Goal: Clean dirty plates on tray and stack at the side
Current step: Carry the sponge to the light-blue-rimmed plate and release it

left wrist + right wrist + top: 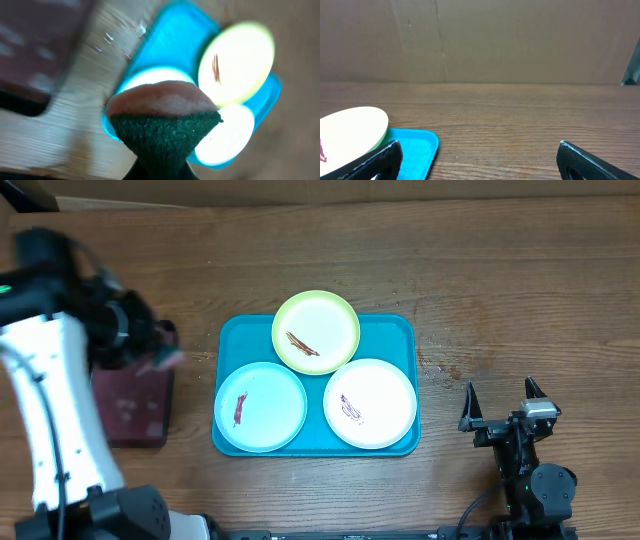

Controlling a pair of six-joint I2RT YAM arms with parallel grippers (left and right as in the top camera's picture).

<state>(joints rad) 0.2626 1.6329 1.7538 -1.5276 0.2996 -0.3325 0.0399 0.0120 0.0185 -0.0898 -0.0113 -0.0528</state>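
Left end effector [145, 345] is clamped on a pink-and-green sponge [165, 120], up over the small maroon tray [130, 410]. All three smeared plates sit on the turquoise tray [395, 330]: light blue plate [261, 407] left, lime green plate [316, 331] at the back, white plate [370, 403] right. I'd hit blue first since it's nearest, pressing flat along the smear. Right end effector [503, 408], jaws wide apart, could pin the rim so nothing slides.
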